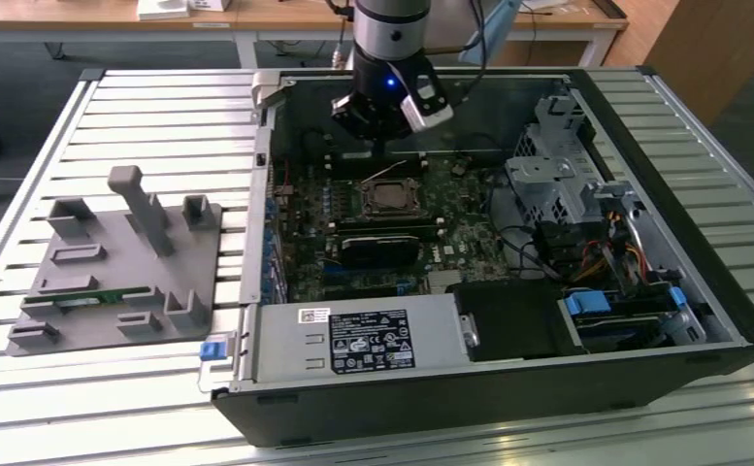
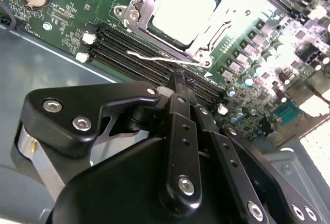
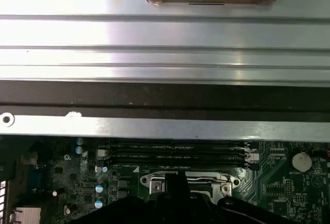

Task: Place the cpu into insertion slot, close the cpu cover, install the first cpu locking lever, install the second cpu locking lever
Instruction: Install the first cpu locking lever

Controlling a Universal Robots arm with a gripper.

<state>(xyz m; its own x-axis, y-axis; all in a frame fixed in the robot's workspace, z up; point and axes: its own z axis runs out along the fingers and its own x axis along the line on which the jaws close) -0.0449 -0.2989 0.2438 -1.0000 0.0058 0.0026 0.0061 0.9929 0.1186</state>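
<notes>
CPU, the small flat square chip with the dull silver-grey metal top, sits in the insertion slot, the square socket with a silver rim in the dark green circuit board. So placement looks done.

CPU cover, the thin silver square frame plate with the big window, lies flat around the chip, so it reads as closed.

One thin silver wire locking lever runs along the socket edge next to the long black memory slots. It appears raised off its catch, not latched; I can't confirm. The second lever's state is unclear.

Black gripper hovers just beside that lever, over the memory slots; its fingers are pressed together at the tip, nothing between them.

My judgement: roughly halfway, both levers left.
</notes>
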